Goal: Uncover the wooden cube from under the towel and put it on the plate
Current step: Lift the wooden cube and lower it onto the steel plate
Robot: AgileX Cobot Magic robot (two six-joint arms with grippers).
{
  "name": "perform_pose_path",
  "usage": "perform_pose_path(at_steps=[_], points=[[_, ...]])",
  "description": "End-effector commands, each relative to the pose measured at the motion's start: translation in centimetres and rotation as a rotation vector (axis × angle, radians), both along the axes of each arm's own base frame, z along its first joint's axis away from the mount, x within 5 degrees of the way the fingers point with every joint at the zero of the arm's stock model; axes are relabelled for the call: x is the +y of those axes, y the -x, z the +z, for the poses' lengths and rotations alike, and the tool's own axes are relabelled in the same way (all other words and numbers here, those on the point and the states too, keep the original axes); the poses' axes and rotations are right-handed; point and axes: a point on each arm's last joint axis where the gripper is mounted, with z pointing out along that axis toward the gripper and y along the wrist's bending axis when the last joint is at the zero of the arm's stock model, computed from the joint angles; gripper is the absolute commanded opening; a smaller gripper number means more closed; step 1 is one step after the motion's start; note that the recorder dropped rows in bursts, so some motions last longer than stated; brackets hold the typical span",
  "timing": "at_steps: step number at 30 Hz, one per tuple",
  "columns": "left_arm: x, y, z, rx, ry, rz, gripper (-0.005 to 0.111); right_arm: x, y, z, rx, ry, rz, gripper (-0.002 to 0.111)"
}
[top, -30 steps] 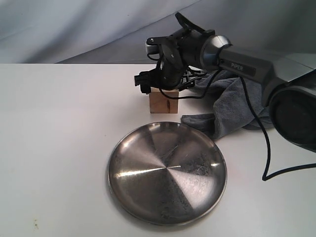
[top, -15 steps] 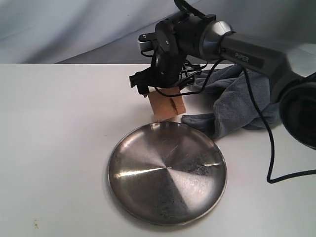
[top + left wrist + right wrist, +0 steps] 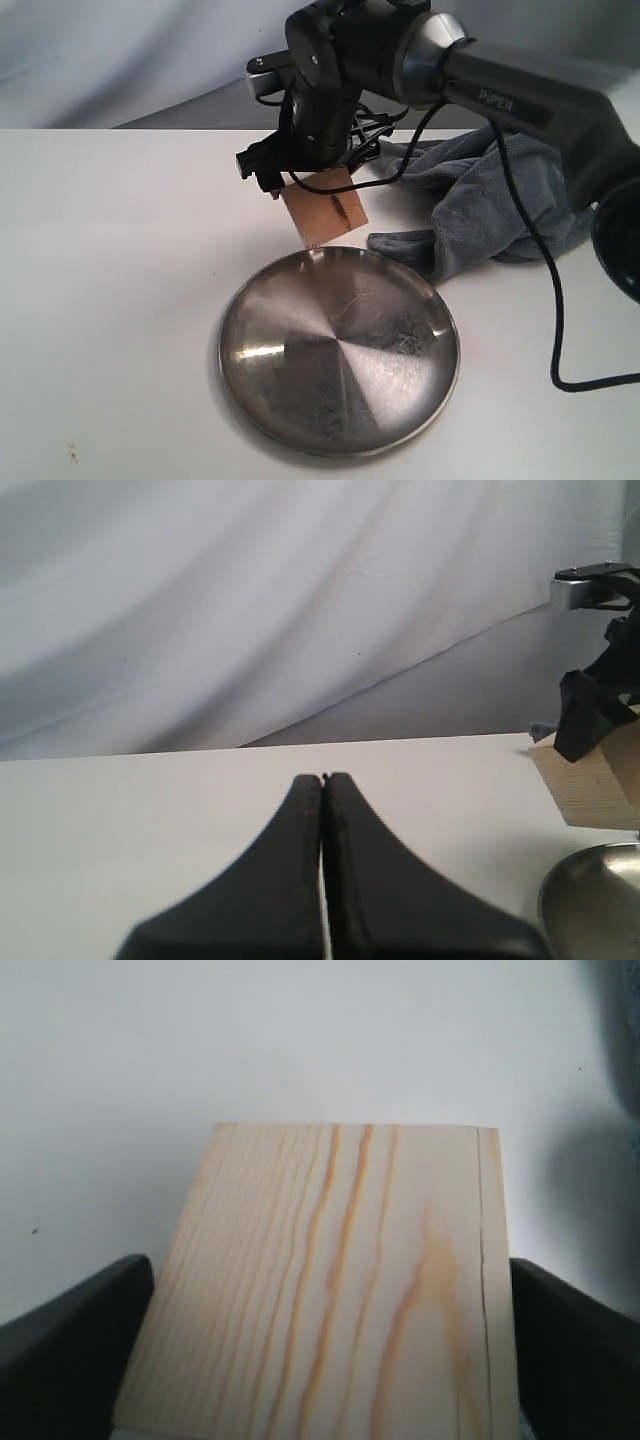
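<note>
The pale wooden cube [image 3: 324, 212] hangs tilted in the air just beyond the far rim of the steel plate [image 3: 338, 350], with my right gripper [image 3: 305, 178] shut on it from above. Up close in the right wrist view the cube [image 3: 330, 1290] fills the space between both black fingers [image 3: 75, 1335]. The dark grey-blue towel [image 3: 480, 205] lies crumpled on the table to the right, off the cube. In the left wrist view my left gripper [image 3: 322, 777] is shut on nothing, high over the table, with the cube [image 3: 595, 780] and plate rim [image 3: 590, 900] at the side.
The right arm [image 3: 520, 100] reaches in from the right above the towel, its black cable [image 3: 548, 300] looping down onto the table. A grey cloth backdrop [image 3: 120, 60] rises behind the white table [image 3: 110, 300].
The right gripper has lifted the cube off the table, tilted it, and carried it up and slightly left, toward the plate's far rim.
</note>
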Motion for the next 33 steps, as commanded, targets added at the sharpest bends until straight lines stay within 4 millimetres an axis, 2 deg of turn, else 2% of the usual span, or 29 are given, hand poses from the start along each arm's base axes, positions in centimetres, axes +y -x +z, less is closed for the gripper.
perform_pose_path(at_steps=[1,11,14,19,33], points=[[0.0,0.0,0.0,-0.01,0.006,0.003,0.0,0.4,2.1,1.7,0.035,0.059,0.063,0.047],[0.0,0.0,0.0,-0.01,0.006,0.003,0.0,2.7,6.6,2.3,0.083,0.107,0.179,0.044],[0.0,0.0,0.0,-0.01,0.006,0.003,0.0,3.0,7.7,1.9,0.098,0.128,0.203,0.044],[0.0,0.0,0.0,-0.01,0.006,0.003,0.0,2.1,9.3,0.2,0.152,0.195,0.231,0.044],[0.0,0.0,0.0,-0.01,0.006,0.003,0.0,-1.8,12.4,-4.3,0.111,0.109,0.259,0.043]])
